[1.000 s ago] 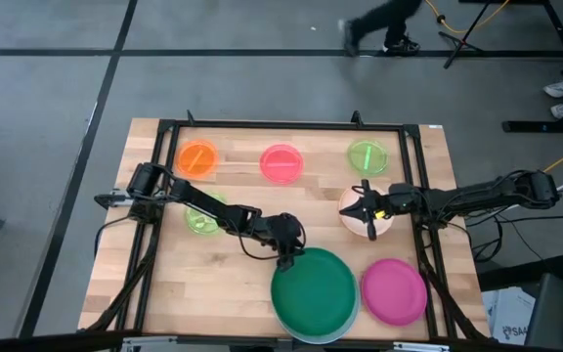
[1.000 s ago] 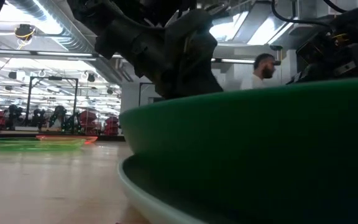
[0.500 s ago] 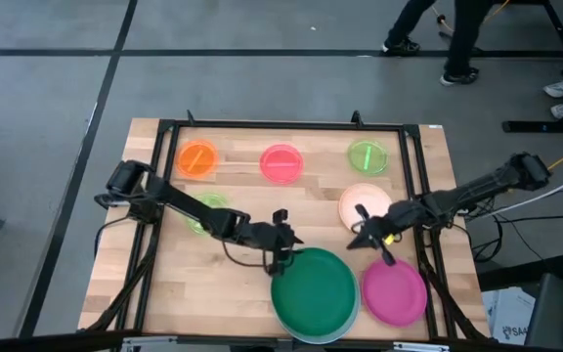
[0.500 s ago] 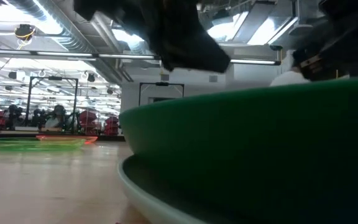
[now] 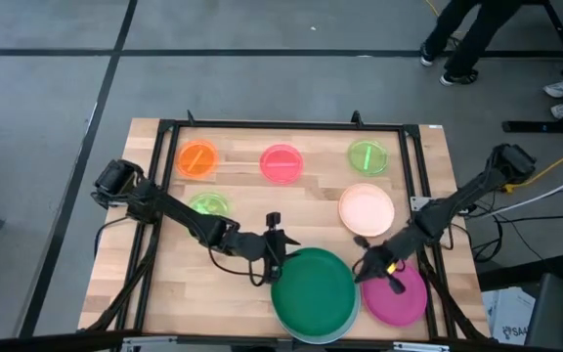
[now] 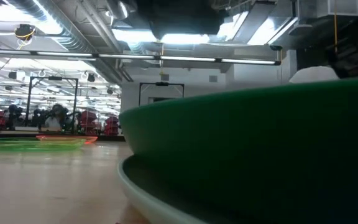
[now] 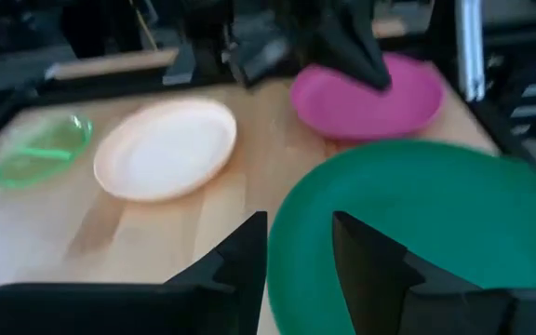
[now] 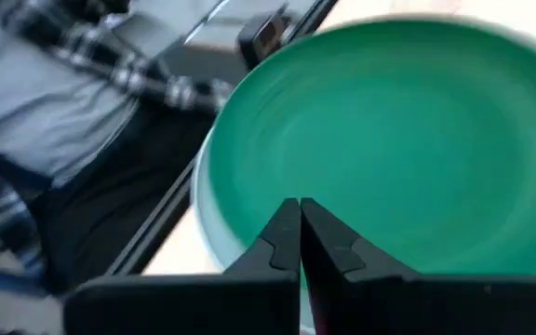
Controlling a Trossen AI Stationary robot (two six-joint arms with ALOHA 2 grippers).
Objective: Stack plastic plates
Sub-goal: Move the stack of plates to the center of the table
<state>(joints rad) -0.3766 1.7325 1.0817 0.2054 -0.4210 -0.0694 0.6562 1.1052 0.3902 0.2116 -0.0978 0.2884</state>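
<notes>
Eight plates in all, only two stacked so far: dark green plate sits on pale blue plate at the 6 o'clock edge of the counter.

Magenta plate is just beside the stack at its 3 o'clock. Peach plate is near, at about 1 o'clock from the stack. Small orange plate, pink plate and neon green plate line the 12 o'clock side. The second neon green plate is toward 9 o'clock.

Change over the last second: right gripper has left the peach plate untouched and moved toward 6 o'clock. It now hovers above the gap between green and magenta rims, fingers pressed together, holding nothing. Left gripper has risen. It is just off the green rim at 10 o'clock, fingers apart with a moderate gap, empty. The second neon green plate is uncovered again.

Judgement: magenta is likely the next plate. The closed right gripper looks set to nudge or get under its rim, and the left one may brace the stack. Six plates are still loose.
</notes>
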